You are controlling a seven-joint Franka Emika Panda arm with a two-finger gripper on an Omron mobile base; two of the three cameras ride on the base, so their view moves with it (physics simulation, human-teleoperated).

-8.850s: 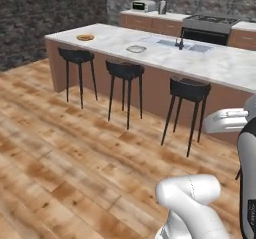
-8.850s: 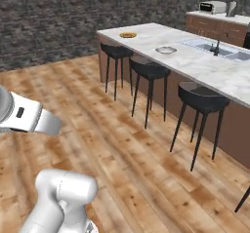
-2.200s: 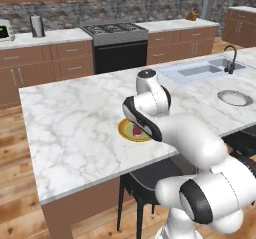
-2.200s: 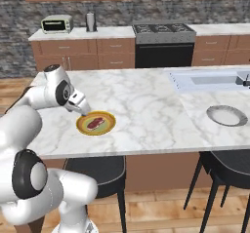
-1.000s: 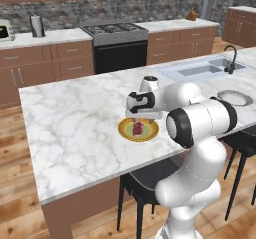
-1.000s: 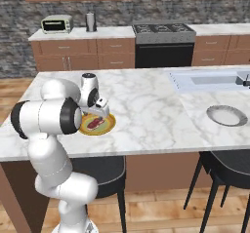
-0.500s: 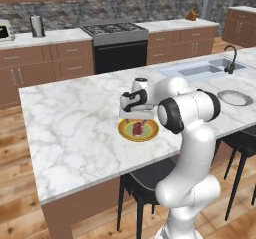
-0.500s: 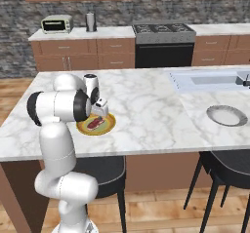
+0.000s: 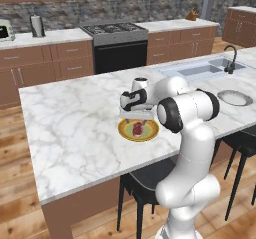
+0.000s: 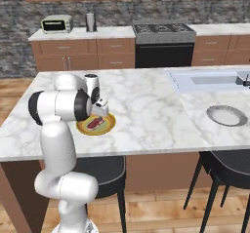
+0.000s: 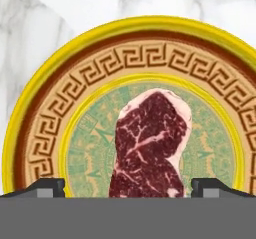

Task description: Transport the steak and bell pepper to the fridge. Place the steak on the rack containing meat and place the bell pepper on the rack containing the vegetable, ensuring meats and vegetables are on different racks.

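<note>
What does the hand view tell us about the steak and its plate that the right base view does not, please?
The hand view shows the steak's marbling and pale fat edge, the plate's key-pattern band and green centre, and the open gripper's tips standing either side of the meat. The right base view shows the marble island counter, a grey dish, the sink and the stove. Both show the steak lying on the yellow-rimmed plate.

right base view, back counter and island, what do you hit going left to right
toaster oven → steel canister → plate with the steak → stove → sink → grey dish
</note>
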